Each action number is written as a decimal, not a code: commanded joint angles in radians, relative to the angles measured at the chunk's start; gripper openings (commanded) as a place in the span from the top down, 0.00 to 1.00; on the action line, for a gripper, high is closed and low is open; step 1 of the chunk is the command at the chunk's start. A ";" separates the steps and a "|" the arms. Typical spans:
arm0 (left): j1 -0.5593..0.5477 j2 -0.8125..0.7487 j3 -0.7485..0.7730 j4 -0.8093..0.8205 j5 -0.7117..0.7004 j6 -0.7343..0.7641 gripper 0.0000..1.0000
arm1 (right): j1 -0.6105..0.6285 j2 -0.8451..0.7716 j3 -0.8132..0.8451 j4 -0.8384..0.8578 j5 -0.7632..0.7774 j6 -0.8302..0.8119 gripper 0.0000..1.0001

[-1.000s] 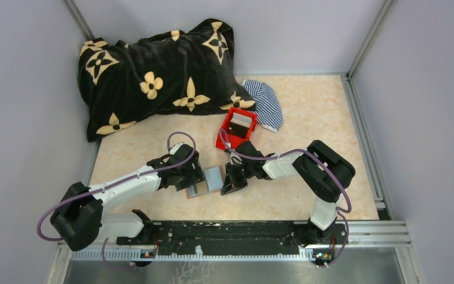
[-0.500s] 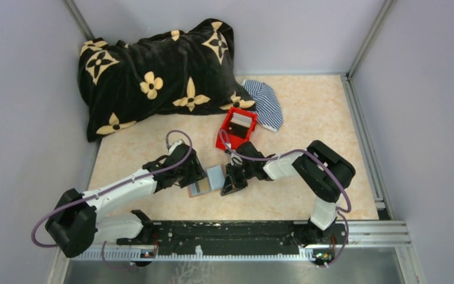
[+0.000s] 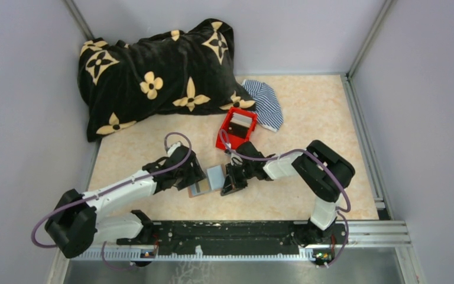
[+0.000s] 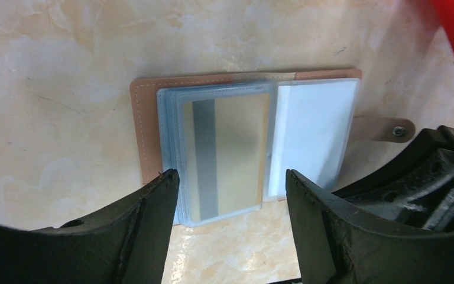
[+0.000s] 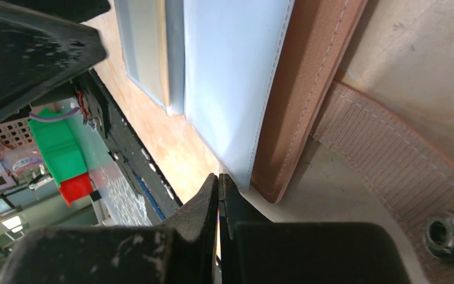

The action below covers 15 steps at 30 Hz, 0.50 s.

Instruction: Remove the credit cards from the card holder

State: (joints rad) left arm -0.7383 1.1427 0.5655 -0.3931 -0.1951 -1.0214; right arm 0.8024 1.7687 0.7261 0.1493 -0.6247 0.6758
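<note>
Overhead wide; wrists close, seemingly sharing card holder

White arm links, black joints, purple cables, matte black fingers.

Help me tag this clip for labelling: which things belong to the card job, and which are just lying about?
Part of the job:
- card holder, lying open
- credit card in its clear sleeve
- left hand, open over the holder
- right hand, shut at the holder's edge

Lying about:
- red box
- striped cloth
- black flowered pillow
</note>
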 commanded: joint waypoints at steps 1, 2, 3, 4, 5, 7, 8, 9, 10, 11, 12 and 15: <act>-0.003 0.056 -0.001 0.023 0.032 -0.013 0.27 | -0.008 0.009 -0.024 -0.027 0.046 -0.030 1.00; -0.003 0.061 -0.003 0.031 0.034 -0.010 0.27 | -0.009 0.008 -0.027 -0.026 0.047 -0.028 1.00; -0.003 0.063 -0.007 0.041 0.038 -0.009 0.28 | -0.011 0.005 -0.029 -0.025 0.049 -0.028 1.00; -0.004 0.062 -0.010 0.052 0.040 -0.007 0.28 | -0.011 0.005 -0.032 -0.024 0.050 -0.027 1.00; -0.004 0.061 -0.015 0.065 0.046 -0.005 0.30 | -0.012 0.005 -0.034 -0.023 0.051 -0.026 1.00; -0.003 0.062 -0.020 0.094 0.056 -0.004 0.33 | -0.012 0.005 -0.037 -0.019 0.050 -0.024 1.00; -0.004 0.066 -0.023 0.105 0.062 -0.004 0.34 | -0.012 0.005 -0.037 -0.017 0.050 -0.023 1.00; -0.003 0.071 -0.027 0.117 0.069 -0.004 0.36 | -0.012 0.006 -0.037 -0.017 0.050 -0.022 1.00; -0.003 0.076 -0.032 0.140 0.082 -0.004 0.38 | -0.012 0.006 -0.037 -0.017 0.051 -0.022 1.00; -0.003 0.076 -0.048 0.168 0.095 -0.007 0.39 | -0.012 0.005 -0.037 -0.019 0.051 -0.022 1.00; -0.003 0.077 -0.060 0.196 0.109 -0.012 0.41 | -0.012 0.004 -0.037 -0.020 0.051 -0.023 1.00; -0.003 0.075 -0.083 0.248 0.131 -0.021 0.50 | -0.013 -0.001 -0.042 -0.024 0.052 -0.025 1.00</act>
State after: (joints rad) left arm -0.7380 1.2102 0.5179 -0.2462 -0.1150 -1.0256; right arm 0.7971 1.7687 0.7136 0.1688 -0.6304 0.6834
